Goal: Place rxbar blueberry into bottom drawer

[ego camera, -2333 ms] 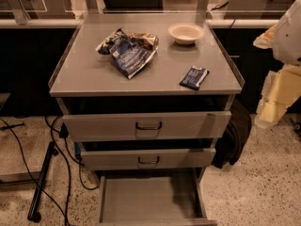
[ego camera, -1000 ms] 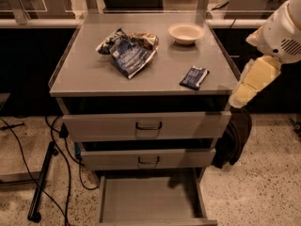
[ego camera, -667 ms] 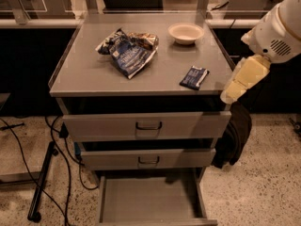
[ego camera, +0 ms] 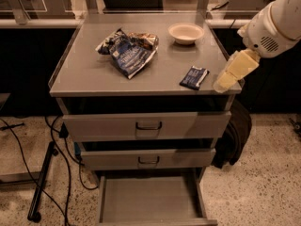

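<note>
The desk (ego camera: 84,72) carries a chip bag (ego camera: 128,52), a bowl (ego camera: 186,33) and a snack bar (ego camera: 194,76), with the gripper (ego camera: 225,83) just beside the bar at the desk's edge.

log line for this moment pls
gripper: right edge of cabinet top, beside rxbar blueberry | bar: on top, not held | bottom drawer: open

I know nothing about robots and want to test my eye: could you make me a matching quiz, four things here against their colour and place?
Things:
1. rxbar blueberry
2. bowl
3. bottom drawer
4. gripper

Descriptions:
A. grey, pulled open, lowest of three
B. pale yellow, at the right front edge of the cabinet top
C. dark blue, lying flat on the top, front right
D. white, toward the back of the top

Pairs: 1-C; 2-D; 3-A; 4-B
</note>
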`<state>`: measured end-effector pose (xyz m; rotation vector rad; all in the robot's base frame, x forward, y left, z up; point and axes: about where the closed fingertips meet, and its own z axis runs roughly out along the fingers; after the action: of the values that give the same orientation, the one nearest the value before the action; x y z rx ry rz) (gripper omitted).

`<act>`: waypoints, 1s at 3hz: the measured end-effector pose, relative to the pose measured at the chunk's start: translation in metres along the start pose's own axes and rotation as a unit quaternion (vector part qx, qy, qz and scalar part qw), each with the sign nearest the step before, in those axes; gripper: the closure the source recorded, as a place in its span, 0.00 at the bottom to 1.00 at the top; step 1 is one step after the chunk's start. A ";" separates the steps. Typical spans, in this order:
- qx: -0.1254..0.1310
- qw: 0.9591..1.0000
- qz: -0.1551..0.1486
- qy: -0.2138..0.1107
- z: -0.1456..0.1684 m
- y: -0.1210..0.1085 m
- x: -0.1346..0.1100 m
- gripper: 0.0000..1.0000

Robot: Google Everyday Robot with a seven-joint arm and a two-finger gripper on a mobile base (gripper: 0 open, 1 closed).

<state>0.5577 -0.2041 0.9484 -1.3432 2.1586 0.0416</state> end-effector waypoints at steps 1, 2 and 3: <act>0.000 1.000 0.001 0.000 0.000 0.000 0.000 0.00; -0.003 1.000 0.018 0.001 0.014 -0.001 0.005 0.00; -0.007 0.999 0.034 -0.010 0.034 -0.005 0.006 0.00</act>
<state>0.5756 -0.1999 0.9186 -1.2709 2.1905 0.0985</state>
